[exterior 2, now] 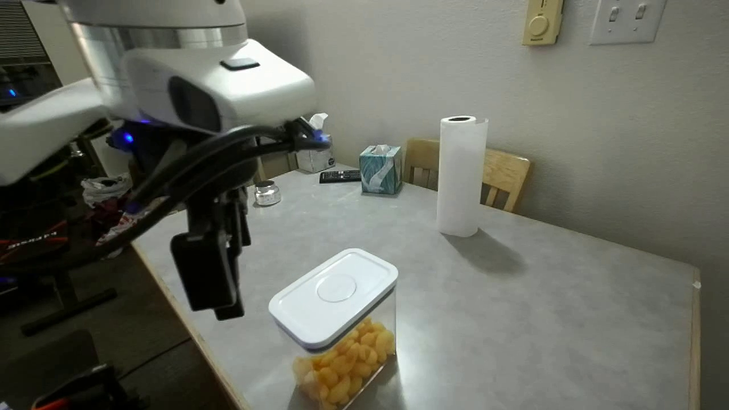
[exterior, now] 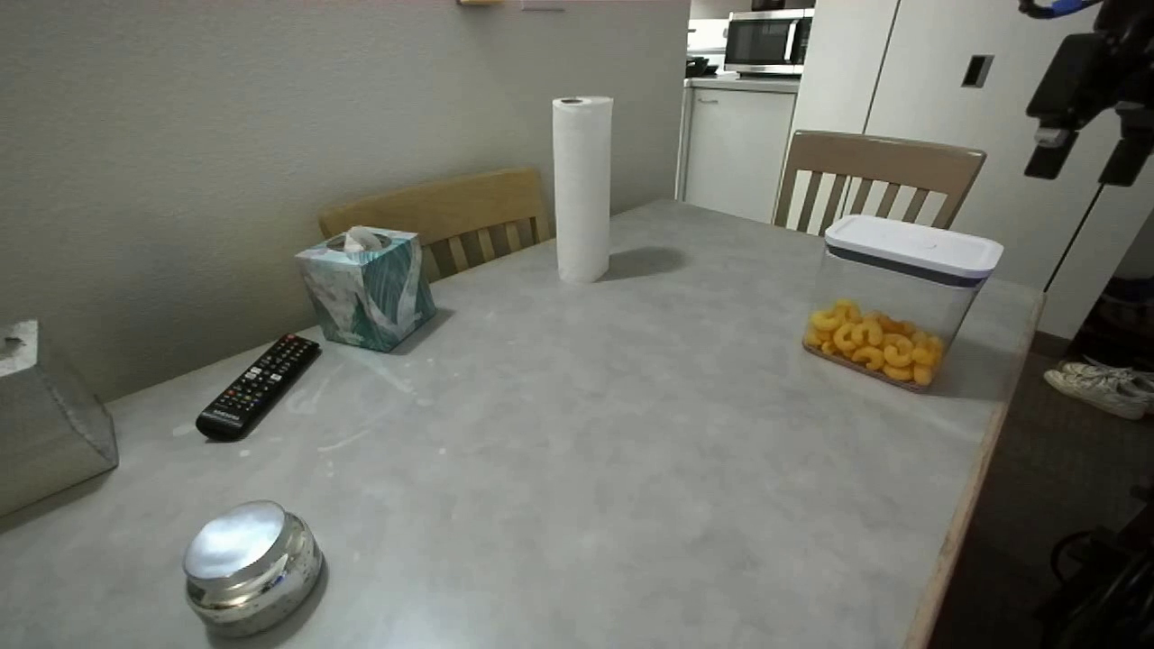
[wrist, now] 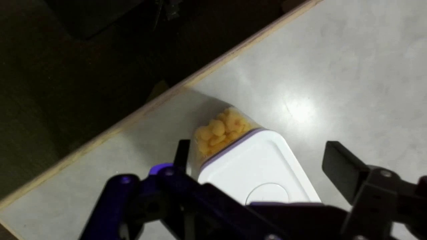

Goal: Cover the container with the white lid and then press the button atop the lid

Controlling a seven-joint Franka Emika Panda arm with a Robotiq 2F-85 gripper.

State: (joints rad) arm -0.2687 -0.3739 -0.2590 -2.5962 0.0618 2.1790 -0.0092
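Observation:
The clear container [exterior: 867,338], with yellow-orange snack pieces in its lower part, stands upright on the grey table near an edge. Its white lid [exterior 2: 319,307] rests on top, covering the opening; a dark band runs beneath the lid's rim. A round button [exterior 2: 336,288] lies at the lid's centre and looks about level with its top. In the wrist view the button [wrist: 268,194] is partly hidden by the gripper's body. My gripper [exterior: 1088,166] hangs higher than the lid, apart from it. Its fingers [wrist: 343,166] are spread wide with nothing held between them.
A paper towel roll [exterior 2: 461,176] stands farther along the table. Towards the wall are a teal tissue box [exterior: 370,293], a black remote [exterior: 257,388] and a grey tissue box [exterior: 54,424]. A shiny metal jar [exterior: 252,570] sits at the far end. The table's edge [wrist: 173,90] runs close to the container.

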